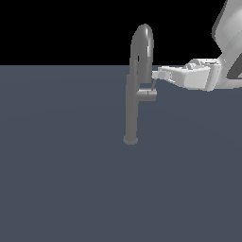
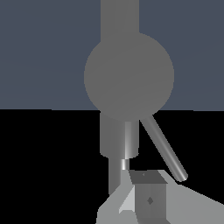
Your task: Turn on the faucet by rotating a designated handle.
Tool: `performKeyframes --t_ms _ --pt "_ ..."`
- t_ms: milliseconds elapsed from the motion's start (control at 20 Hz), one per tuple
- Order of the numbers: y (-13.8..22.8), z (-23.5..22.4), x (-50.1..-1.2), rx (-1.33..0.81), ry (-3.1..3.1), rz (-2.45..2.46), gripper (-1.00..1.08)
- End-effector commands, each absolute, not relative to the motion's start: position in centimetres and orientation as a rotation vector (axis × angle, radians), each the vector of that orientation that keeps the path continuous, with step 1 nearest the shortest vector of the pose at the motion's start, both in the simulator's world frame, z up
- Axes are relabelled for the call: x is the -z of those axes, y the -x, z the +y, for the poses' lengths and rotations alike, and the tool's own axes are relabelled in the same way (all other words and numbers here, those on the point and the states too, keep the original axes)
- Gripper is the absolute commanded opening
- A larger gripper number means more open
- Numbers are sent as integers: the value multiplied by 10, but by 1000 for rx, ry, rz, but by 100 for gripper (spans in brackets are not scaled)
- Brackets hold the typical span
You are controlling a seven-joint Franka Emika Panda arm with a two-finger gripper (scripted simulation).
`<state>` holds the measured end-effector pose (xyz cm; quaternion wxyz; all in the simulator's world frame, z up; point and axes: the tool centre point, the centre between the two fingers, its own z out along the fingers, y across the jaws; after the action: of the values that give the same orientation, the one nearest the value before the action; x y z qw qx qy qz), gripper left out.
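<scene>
Fingers [image 2: 146,199] front faucet [image 1: 131,101] on slate-blue floor [image 1: 61,179].

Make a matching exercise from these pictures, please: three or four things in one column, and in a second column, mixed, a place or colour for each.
Things
1. faucet
2. handle
3. gripper
4. floor

Descriptions
A. white, coming in from the exterior view's right, level with the spout
B. flat, dark blue-grey, under everything
C. tall, grey, upright, with an arched spout on top
D. short grey stub that sticks out sideways from the column

Pairs: 1-C, 2-D, 3-A, 4-B
</scene>
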<state>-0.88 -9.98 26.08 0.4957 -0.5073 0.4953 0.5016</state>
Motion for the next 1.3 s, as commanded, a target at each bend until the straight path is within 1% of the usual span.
performKeyframes --t_ms 0,400,500,850,900,950,1250 --pt "12 -100 -259 -1217 1228 1200 -100" --pt "41 -101 -243 -1227 1225 1201 -100" --pt "34 -100 -251 -1212 1235 1193 -100" --pt "57 -101 -217 -1227 1226 1200 -100" --pt "57 -101 -217 -1227 1226 1200 -100" --pt "48 -101 -234 -1202 1246 1180 -100" --pt "57 -101 -193 -1223 1229 1196 -100"
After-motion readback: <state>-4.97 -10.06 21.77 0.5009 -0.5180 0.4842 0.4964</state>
